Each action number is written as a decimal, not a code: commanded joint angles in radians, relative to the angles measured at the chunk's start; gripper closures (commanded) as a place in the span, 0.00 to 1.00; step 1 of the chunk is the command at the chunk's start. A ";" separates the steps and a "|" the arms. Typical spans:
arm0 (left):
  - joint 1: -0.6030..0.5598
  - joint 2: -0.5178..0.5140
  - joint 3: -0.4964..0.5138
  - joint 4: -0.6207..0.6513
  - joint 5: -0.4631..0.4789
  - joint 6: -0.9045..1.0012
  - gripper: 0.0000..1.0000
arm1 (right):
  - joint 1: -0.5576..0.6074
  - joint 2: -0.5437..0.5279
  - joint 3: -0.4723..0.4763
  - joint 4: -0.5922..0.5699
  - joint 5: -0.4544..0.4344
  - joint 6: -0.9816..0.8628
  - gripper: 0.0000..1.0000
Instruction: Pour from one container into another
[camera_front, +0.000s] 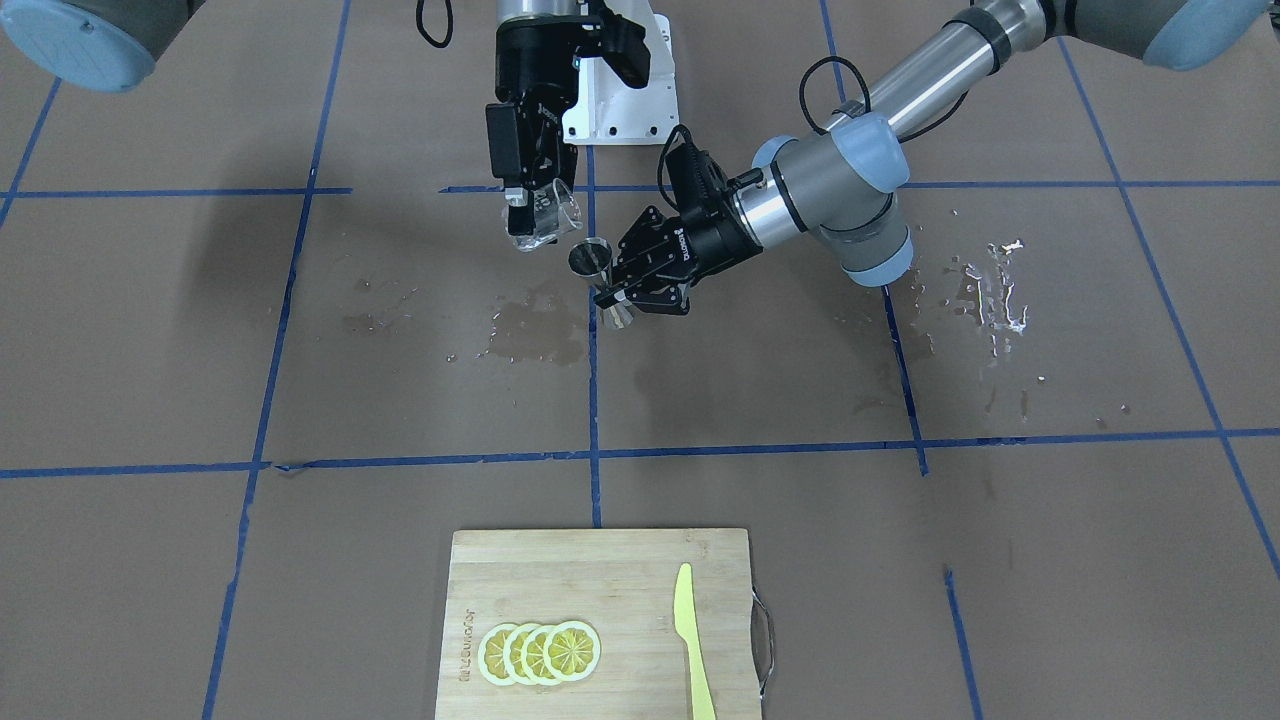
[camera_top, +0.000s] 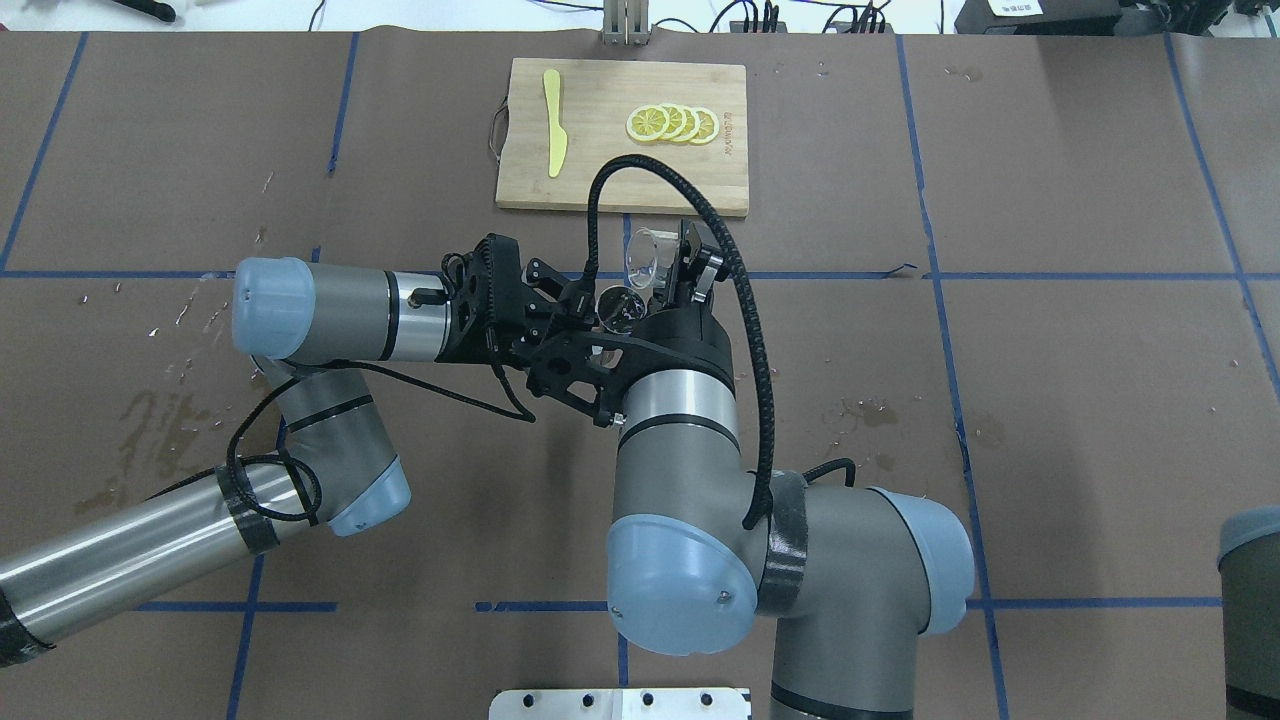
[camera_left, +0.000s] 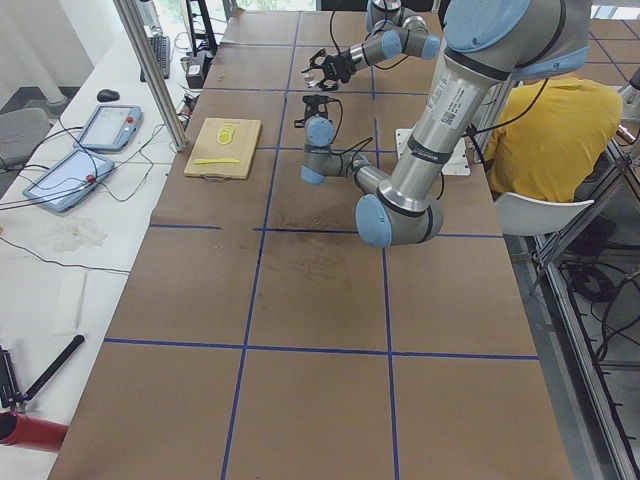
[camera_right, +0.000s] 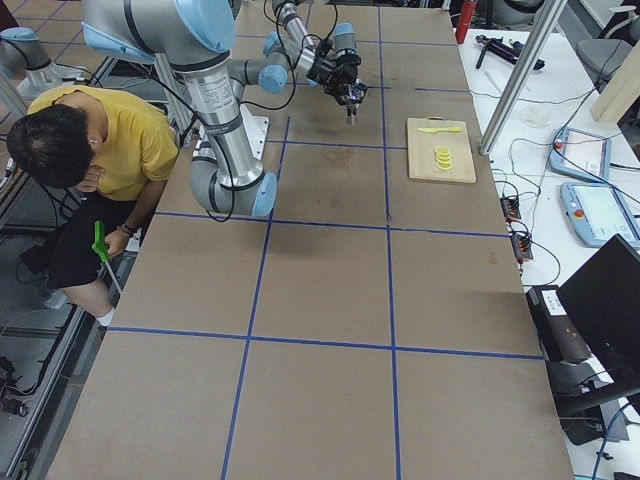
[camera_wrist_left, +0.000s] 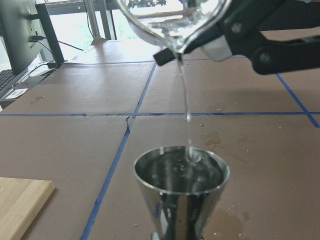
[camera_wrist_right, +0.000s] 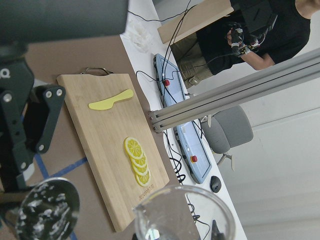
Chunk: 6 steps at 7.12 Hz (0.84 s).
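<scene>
The clear cup (camera_front: 540, 215) hangs tilted above the table with my right gripper (camera_front: 522, 208) shut on it. Just below its lip the steel jigger (camera_front: 592, 262) stands upright, my left gripper (camera_front: 612, 296) shut on its narrow waist. In the left wrist view a thin stream of water (camera_wrist_left: 186, 100) runs from the cup (camera_wrist_left: 172, 20) into the jigger (camera_wrist_left: 181, 185), which holds liquid near its rim. From overhead the cup (camera_top: 648, 258) sits just beyond the jigger (camera_top: 622, 305). The right wrist view has the cup rim (camera_wrist_right: 182, 215) and the jigger mouth (camera_wrist_right: 47, 207) at the bottom.
A wooden cutting board (camera_front: 620, 570) lies at the table's far edge with lemon slices (camera_front: 540, 652) and a yellow knife (camera_front: 692, 640) on it. Wet patches (camera_front: 530, 335) spread under the jigger, and more spilled water (camera_front: 990, 290) lies on my left side. A person in yellow (camera_right: 90, 150) sits behind me.
</scene>
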 joint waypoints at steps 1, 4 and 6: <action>0.000 0.000 0.000 0.000 0.000 -0.002 1.00 | 0.022 -0.030 0.006 0.093 0.018 0.097 1.00; -0.003 0.002 -0.005 -0.003 0.000 -0.034 1.00 | 0.089 -0.143 0.012 0.376 0.098 0.101 1.00; -0.006 0.005 -0.009 -0.005 0.000 -0.037 1.00 | 0.109 -0.182 0.009 0.465 0.100 0.177 1.00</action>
